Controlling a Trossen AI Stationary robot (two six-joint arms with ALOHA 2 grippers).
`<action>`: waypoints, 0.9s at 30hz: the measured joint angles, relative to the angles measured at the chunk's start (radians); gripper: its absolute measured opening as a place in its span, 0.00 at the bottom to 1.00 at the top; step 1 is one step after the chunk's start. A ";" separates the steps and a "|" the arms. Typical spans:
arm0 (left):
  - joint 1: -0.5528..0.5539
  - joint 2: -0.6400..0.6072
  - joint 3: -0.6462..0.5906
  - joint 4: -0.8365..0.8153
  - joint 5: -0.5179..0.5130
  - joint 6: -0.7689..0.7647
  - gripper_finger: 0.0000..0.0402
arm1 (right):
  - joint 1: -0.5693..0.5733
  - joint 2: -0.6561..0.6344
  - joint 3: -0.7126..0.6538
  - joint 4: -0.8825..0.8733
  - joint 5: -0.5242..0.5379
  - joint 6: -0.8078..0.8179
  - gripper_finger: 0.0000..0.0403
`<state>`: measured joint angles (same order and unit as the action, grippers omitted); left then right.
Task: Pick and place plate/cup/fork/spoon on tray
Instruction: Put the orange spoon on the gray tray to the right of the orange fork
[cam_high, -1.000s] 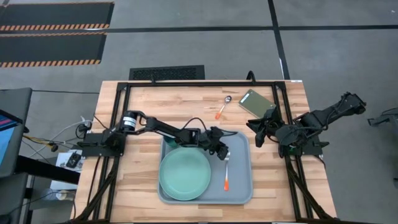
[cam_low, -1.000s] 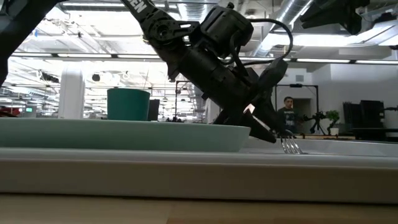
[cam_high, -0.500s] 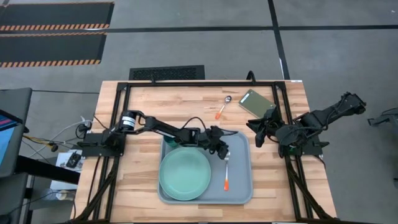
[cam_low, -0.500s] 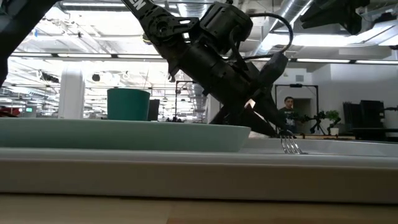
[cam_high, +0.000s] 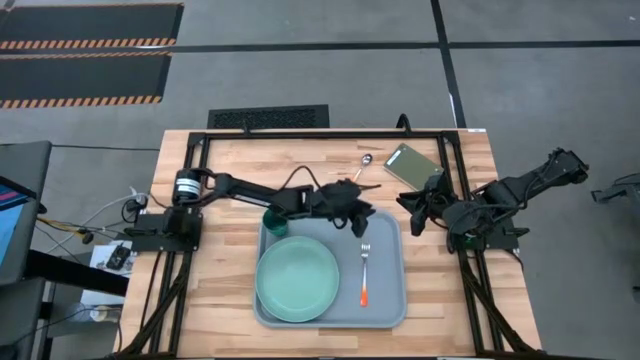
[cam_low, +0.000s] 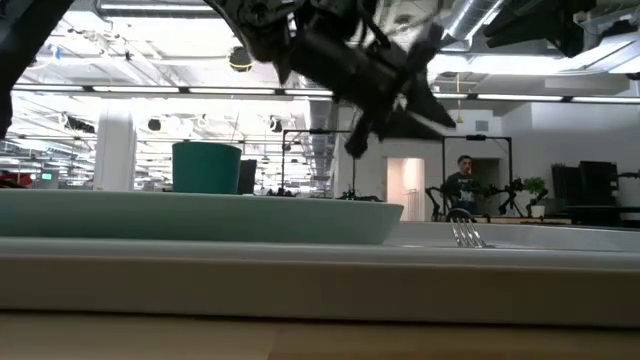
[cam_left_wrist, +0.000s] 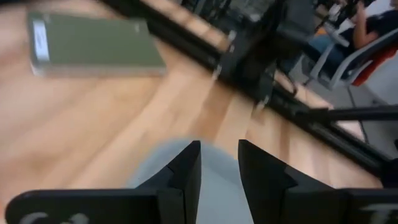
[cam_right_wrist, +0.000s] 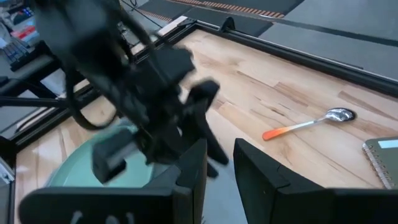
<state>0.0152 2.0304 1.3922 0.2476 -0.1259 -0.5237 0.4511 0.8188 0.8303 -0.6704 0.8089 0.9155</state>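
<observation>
The pale blue-grey tray (cam_high: 392, 318) holds the mint-green plate (cam_high: 297, 281), the dark teal cup (cam_high: 274, 221) at its far left corner, and the fork (cam_high: 365, 272), which lies flat with its tines toward the far edge. The spoon (cam_high: 360, 168) lies on the wood beyond the tray and also shows in the right wrist view (cam_right_wrist: 311, 123). My left gripper (cam_high: 362, 220) hovers open and empty above the tray's far edge, between fork and spoon. My right gripper (cam_high: 410, 218) waits open at the table's right side.
A small green-grey flat rectangle (cam_high: 412, 165) lies at the far right of the table, near the spoon. A black frame rail (cam_high: 330, 134) runs along the far edge. In the low view a person (cam_low: 461, 180) stands in the room far behind.
My left gripper has risen from the fork's tines and swung toward the far edge, in the direction of the spoon. The fork stays flat on the tray. The cup, covered by the arm before, now shows in the high view.
</observation>
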 joint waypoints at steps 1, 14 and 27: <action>0.002 -0.014 0.000 -0.004 -0.002 0.014 0.23 | 0.000 0.000 0.000 -0.002 -0.001 0.007 0.27; 0.006 -0.054 0.000 -0.011 -0.016 0.096 0.39 | 0.000 0.000 0.000 -0.004 0.000 0.054 0.27; 0.027 -0.230 0.000 -0.138 0.113 0.124 0.54 | -0.050 0.006 0.000 -0.003 0.003 0.056 0.27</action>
<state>0.0419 1.8004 1.3926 0.1092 -0.0128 -0.3997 0.4014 0.8248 0.8307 -0.6732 0.8114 0.9713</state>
